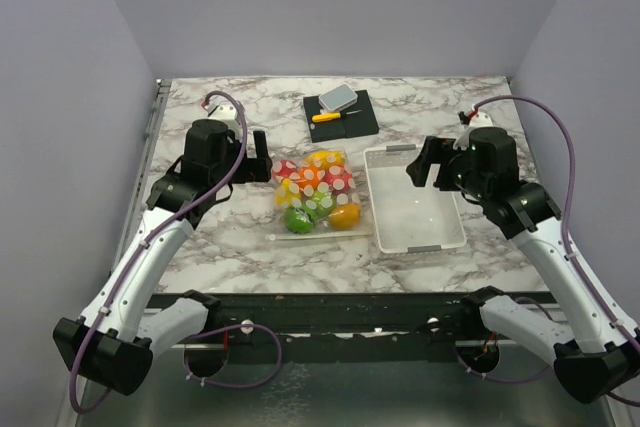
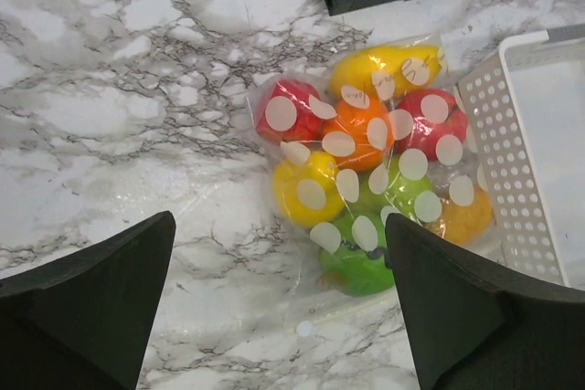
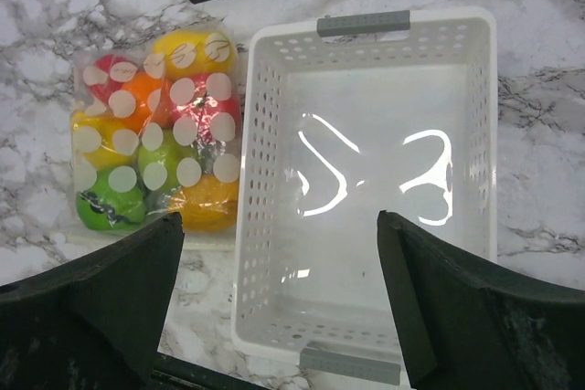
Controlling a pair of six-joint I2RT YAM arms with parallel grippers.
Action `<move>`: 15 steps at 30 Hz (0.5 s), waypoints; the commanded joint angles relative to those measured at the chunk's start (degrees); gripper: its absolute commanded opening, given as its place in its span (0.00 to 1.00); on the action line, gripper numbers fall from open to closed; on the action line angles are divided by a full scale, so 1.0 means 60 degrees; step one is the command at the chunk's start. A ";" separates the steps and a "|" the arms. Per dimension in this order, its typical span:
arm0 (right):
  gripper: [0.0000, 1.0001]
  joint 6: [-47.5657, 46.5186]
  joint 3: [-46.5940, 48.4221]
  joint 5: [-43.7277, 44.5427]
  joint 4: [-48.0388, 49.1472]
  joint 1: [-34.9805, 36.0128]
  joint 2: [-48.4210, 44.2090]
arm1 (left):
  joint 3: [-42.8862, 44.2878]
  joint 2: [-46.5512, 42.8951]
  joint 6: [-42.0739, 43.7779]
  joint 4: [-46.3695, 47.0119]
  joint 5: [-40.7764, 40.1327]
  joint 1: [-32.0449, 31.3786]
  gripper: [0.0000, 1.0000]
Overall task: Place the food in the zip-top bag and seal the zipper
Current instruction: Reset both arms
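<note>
The zip-top bag, clear with white dots, lies flat at the table's middle with the food inside: red, orange, yellow and green toy fruits. The zipper is a pale strip along the bag's near edge; I cannot tell whether it is sealed. My left gripper hovers open just left of the bag, and its jaws frame the bag's near corner without touching it. My right gripper hangs open above the white basket, with nothing between its fingers.
A white slatted basket stands right against the bag's right side, with nothing in it. Behind the bag a black board carries a yellow-handled knife and a grey block. Walls enclose the table on three sides.
</note>
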 commanded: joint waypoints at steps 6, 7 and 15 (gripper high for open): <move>0.93 -0.0513 -0.0829 -0.0707 0.0570 -0.0034 -0.1701 | -0.1160 -0.1667 -0.0416 0.0643 0.1009 0.0035 0.99; 0.94 -0.0551 -0.0907 -0.0670 0.0573 -0.0034 -0.1922 | -0.1297 -0.1849 -0.0456 0.0720 0.1086 0.0042 0.99; 0.95 -0.0914 -0.2019 -0.0512 0.0892 -0.0037 -0.3500 | -0.2411 -0.3491 -0.0885 0.1465 0.1880 0.0039 0.99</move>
